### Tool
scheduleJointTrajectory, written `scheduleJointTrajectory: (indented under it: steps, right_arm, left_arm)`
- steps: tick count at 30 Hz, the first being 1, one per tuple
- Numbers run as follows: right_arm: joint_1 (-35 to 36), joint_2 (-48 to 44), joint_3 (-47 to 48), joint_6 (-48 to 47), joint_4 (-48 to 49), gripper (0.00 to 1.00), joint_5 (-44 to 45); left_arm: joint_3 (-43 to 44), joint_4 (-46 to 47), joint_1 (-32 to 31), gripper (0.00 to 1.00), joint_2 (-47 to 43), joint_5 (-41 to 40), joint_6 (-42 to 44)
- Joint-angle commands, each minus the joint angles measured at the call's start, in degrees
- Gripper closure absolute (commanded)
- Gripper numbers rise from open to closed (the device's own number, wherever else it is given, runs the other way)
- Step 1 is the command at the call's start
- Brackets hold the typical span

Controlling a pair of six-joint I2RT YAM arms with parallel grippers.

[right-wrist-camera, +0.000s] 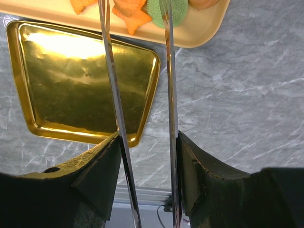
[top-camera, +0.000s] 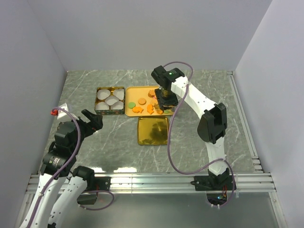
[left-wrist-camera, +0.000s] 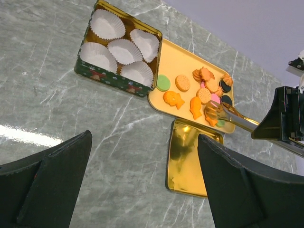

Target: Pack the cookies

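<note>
Many cookies [left-wrist-camera: 203,95] on tray [left-wrist-camera: 178,59] beneath tongs [left-wrist-camera: 237,121] held in right end effector [right-wrist-camera: 146,159].

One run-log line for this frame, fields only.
phase: pick | right fingers: gripping tongs over cookies on yellow tray | left fingers: open, idle | paper cups in tin: empty

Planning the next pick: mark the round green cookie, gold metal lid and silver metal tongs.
Round green cookie [left-wrist-camera: 163,82]: left wrist view, centre.
Gold metal lid [left-wrist-camera: 185,159]: left wrist view, middle.
Silver metal tongs [left-wrist-camera: 214,110]: left wrist view, tips.
</note>
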Motion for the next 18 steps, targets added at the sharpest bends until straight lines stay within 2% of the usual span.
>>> scheduleJointTrajectory:
  steps: [1, 18]
  right_arm:
    - [0.52, 0.95, 1.45, -0.71, 0.65, 0.45, 1.52]
    - [2.37, 3.85, 2.86, -0.80, 0.47, 0.47, 2.13]
  left_arm:
    - [-0.18, 2.20, -0.12, 0.00, 0.61, 1.10, 1.06]
    - [-0.09, 2.20, -0.21, 0.01, 1.92, 2.42, 1.50]
